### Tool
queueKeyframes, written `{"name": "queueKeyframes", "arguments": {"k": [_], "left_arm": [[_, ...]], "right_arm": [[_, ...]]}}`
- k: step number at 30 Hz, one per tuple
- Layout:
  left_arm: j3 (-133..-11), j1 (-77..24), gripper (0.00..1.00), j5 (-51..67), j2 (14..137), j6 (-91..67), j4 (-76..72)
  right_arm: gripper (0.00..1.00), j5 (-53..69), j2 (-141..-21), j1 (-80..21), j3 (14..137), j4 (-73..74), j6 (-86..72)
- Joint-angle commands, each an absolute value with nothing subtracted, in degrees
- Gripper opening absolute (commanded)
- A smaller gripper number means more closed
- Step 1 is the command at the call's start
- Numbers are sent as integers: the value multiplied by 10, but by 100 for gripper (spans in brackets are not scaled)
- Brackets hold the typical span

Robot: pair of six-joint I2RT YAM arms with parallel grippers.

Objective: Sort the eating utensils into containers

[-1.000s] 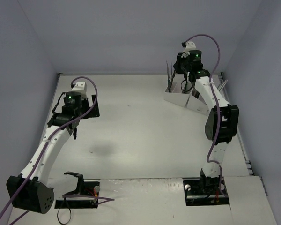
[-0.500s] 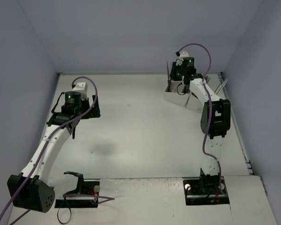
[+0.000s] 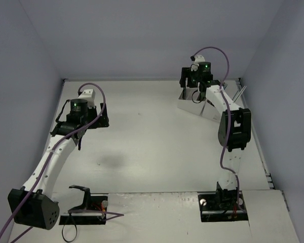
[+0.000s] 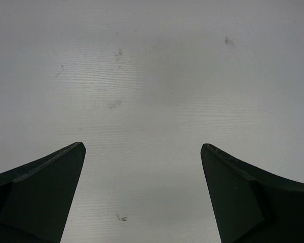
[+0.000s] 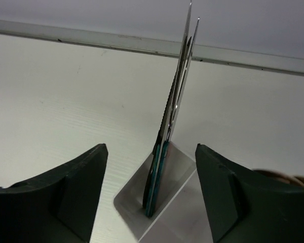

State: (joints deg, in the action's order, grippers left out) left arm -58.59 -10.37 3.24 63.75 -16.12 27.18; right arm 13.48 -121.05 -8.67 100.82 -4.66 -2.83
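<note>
My right gripper point(image 5: 151, 152), just spread, frees one of two knives point(image 5: 173, 106) standing mid-frame in the container point(image 5: 182, 169): that placement looks done. Left gripper point(image 4: 143, 149) gapes wide, empty.

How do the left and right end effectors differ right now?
The left end effector hovers above the table; the right end effector is over the containers. Nothing stands between the left's fingers; two upright knives stand between the right's, untouched. Both are open.

polished metal knives point(image 5: 178, 91) gleaming, handles glossy; containers point(image 5: 175, 169) smooth, matt white sheet; bench point(image 4: 152, 76) matt, finely ribbed, lightly scuffed; left claw point(image 4: 143, 147) dull black plastic.
</note>
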Motion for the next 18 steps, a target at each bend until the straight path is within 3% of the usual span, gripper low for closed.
{"name": "queueKeyframes", "arguments": {"k": [1, 14, 18], "left_arm": [[-595, -101, 97, 34, 625, -166, 252], [-620, -100, 97, -23, 557, -161, 276], [-640, -101, 97, -72, 506, -147, 300]], "right_arm": [[73, 116, -1067, -85, 982, -77, -28], [98, 8, -675, -84, 718, -75, -78], [100, -42, -535, -84, 644, -67, -107]]}}
